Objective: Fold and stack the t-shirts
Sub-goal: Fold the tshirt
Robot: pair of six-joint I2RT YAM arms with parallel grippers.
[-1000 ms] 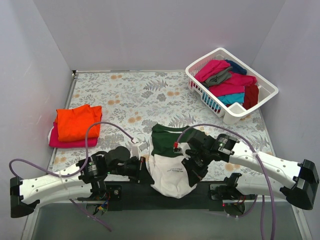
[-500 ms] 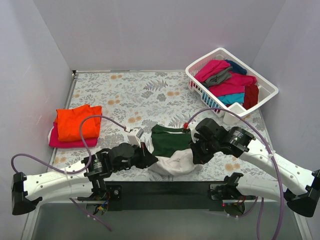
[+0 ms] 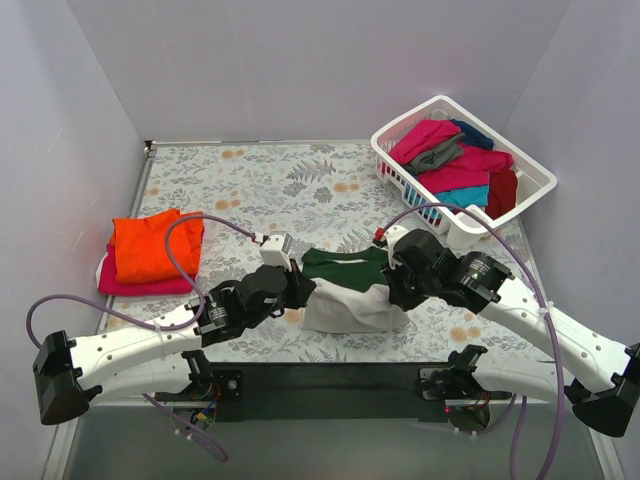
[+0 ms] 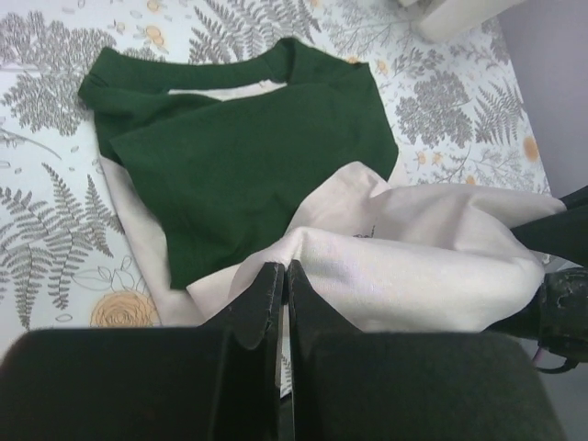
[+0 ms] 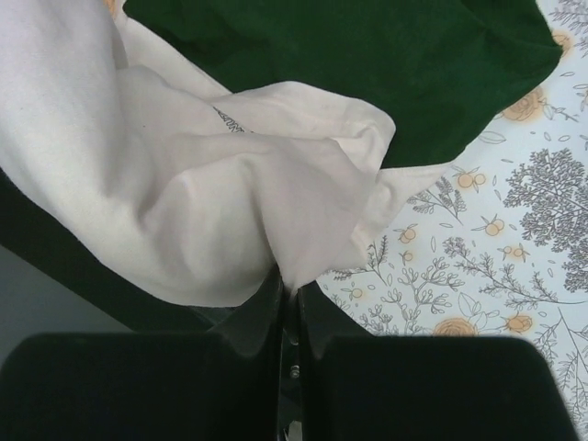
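The cream-white t-shirt with dark green sleeves (image 3: 350, 290) lies in the table's near middle, its cream lower half lifted and drawn over toward the green top. My left gripper (image 3: 303, 292) is shut on the cream hem at the shirt's left side (image 4: 283, 266). My right gripper (image 3: 397, 290) is shut on the cream hem at its right side (image 5: 289, 280). A folded orange t-shirt (image 3: 152, 243) lies on a magenta one (image 3: 135, 285) at the left. Magenta, grey, teal, dark red and navy t-shirts (image 3: 455, 165) fill the basket.
The white slatted basket (image 3: 462, 228) stands at the back right, close behind my right arm. The grey floral table cover (image 3: 260, 190) spreads across the table. White walls close the back and both sides. A black strip runs along the near edge.
Both grippers have carried the shirt's cream lower half from the near edge up and away, toward the green top. The cloth now bunches over the shirt's middle.
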